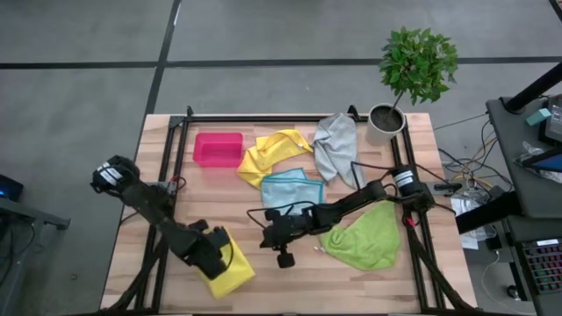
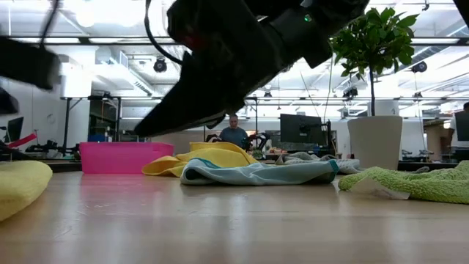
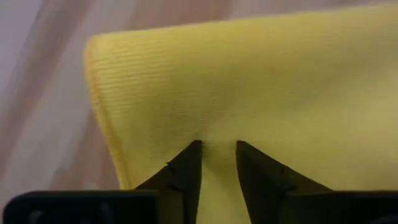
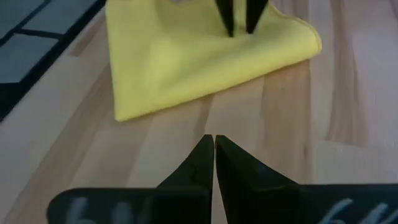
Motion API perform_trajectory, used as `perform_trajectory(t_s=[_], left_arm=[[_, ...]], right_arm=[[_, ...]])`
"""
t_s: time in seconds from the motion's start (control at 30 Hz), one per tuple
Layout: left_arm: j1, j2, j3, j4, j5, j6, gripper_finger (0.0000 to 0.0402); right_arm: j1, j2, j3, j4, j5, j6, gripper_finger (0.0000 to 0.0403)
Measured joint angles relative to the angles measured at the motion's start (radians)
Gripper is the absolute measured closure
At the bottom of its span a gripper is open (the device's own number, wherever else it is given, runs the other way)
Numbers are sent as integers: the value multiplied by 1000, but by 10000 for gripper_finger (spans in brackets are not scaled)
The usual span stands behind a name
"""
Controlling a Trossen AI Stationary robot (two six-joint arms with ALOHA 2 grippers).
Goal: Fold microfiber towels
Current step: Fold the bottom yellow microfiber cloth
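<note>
A dark robot arm (image 2: 242,51) crosses the upper frame above the wooden table (image 2: 220,227). A yellow towel (image 2: 18,187) lies at the left edge. Farther back sit a pink bin (image 2: 121,157), another yellow towel (image 2: 198,158), a light blue towel (image 2: 256,172), a lime green towel (image 2: 418,183) and a potted plant (image 2: 375,139). A person (image 2: 234,134) sits behind.

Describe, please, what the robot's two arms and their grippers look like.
Both arms are dark and jointed, with black cables looping along them. The left gripper and right gripper each end in two black, wedge-shaped fingers. A pale round cap marks a joint near each arm's base.
</note>
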Motion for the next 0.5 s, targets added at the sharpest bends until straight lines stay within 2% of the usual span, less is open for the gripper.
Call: perform_trajectory(t_s=[0.13,0.27,0.4,0.5], left_arm=[[83,-7,-46,-8,-2,11,343],[182,-30,-58,-82,-8,149,361],[268,-114,-34,-111,-8,286,368],[285,-187,-35,-102,-7,324,369]], right_arm=[[-1,-13,-20,-3,5,-2,394],[-8,-41,-33,-34,38,-29,394],[-23,-77,-34,-105,54,-45,394],[-27,-109,-41,-168,60,-49,394]])
